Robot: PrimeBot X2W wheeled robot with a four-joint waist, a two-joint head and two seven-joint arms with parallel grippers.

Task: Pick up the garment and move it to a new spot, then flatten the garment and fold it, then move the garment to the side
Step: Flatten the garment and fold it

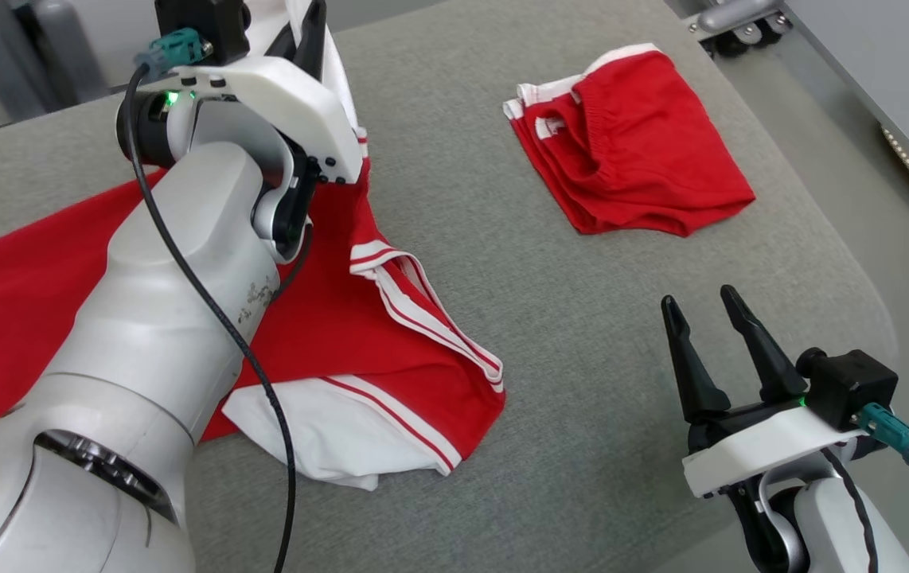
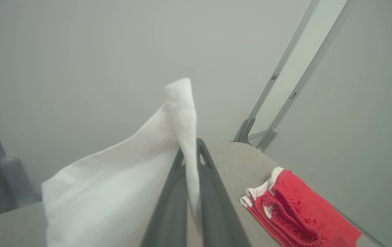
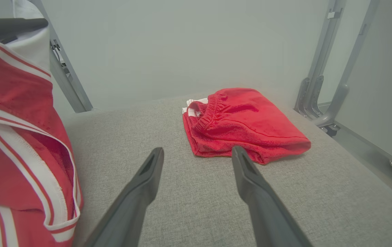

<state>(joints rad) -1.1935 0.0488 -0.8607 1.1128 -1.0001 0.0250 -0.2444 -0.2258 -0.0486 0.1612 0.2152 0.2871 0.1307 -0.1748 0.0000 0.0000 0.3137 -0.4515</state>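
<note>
- Gripping a white fold of the garment [image 2: 113, 185], the left gripper [image 2: 190, 148] has its fingers pressed shut on the cloth. The cloth stands up past the tips and blocks much of the view along them.
- Seen from the head, the left forearm [image 1: 152, 334] covers the middle of the garment. The fingers are partly cut off by the top edge, so the pinch itself is hard to make out there.
- What shows of the garment is red with white striped trim. It is lifted at the held end and hangs down to the table [image 1: 566, 382], where the rest lies rumpled at the robot's left. Its far left part runs out of frame.
- Whether the held part is a sleeve or a hem cannot be told.
- The right gripper [image 1: 699, 301] hovers low at the right with its fingers spread wide and nothing between them, well apart from the garment.
- Folded red shorts [image 1: 637, 151] lie at the far right of the table, apart from both grippers. Their lower layers are hidden.
</note>
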